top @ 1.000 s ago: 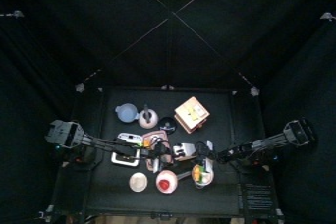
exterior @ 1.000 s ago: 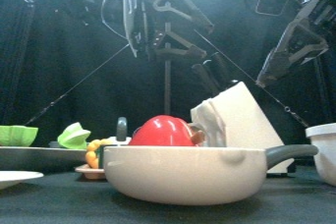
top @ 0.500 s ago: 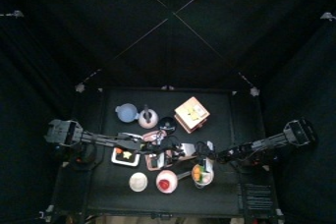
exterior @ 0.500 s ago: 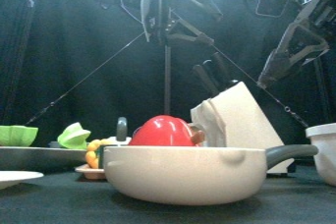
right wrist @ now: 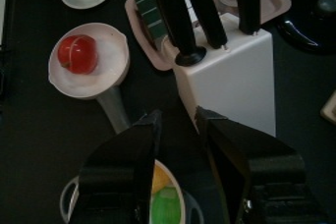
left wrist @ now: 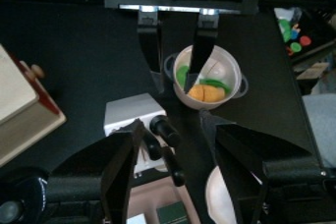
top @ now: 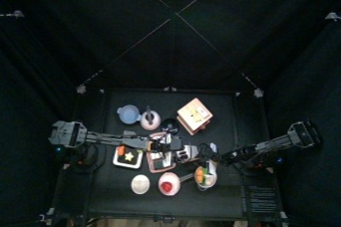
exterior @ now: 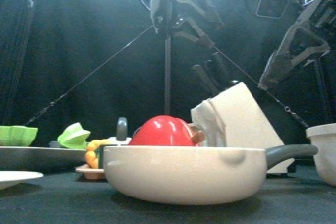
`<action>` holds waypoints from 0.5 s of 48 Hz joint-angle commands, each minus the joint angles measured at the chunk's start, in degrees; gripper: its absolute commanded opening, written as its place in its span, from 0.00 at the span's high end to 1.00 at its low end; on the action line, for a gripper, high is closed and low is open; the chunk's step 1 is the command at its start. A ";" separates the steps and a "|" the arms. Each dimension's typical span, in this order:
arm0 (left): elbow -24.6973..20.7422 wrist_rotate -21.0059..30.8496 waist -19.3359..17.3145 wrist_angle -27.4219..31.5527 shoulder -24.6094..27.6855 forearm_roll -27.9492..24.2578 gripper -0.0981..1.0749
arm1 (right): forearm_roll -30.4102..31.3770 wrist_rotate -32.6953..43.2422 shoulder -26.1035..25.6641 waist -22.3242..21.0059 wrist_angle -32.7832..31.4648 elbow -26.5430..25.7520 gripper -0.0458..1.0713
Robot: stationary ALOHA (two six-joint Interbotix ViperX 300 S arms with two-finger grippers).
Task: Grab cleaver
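Top view: the white knife block (top: 196, 114) stands among the dishes. The left arm (top: 87, 141) and right arm (top: 273, 143) both end among the dishes beside it, about equally near. Front view: the block is a pale, smooth wedge with a sloped face, and black handles (exterior: 207, 75) jut from its top at a slant, up and away from the white saucepan (exterior: 197, 172) in the foreground. Left wrist view: the left gripper (left wrist: 178, 164) is spread wide and empty, looking down at a small bowl (left wrist: 207, 76), with the block near the picture's middle, between the jaws. Right wrist view: the right gripper (right wrist: 178, 154) has its jaws a little apart and empty, with the block straight ahead beyond the tips. Several glossy black handles point away from the jaws. The broadest of them is probably the cleaver (right wrist: 152, 14), though I cannot tell for certain. On that reading the left arm is better lined up with it.
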State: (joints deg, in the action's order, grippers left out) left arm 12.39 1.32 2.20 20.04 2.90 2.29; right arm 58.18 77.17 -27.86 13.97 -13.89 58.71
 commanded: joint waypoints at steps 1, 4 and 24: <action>-3.43 0.97 0.09 3.52 -0.09 -2.55 0.17 | -0.18 0.09 -0.79 -0.09 0.09 -0.53 0.30; -4.48 2.29 0.09 5.80 0.26 -4.92 0.17 | -0.18 0.00 -0.79 0.00 0.09 -0.44 0.30; -8.96 24.08 2.46 22.68 4.83 -33.31 0.17 | -0.18 0.00 -0.70 -0.09 0.09 -0.35 0.30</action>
State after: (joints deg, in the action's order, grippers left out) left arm 5.27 21.88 3.78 40.61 8.00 -24.79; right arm 58.01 77.08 -27.86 13.97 -13.89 58.89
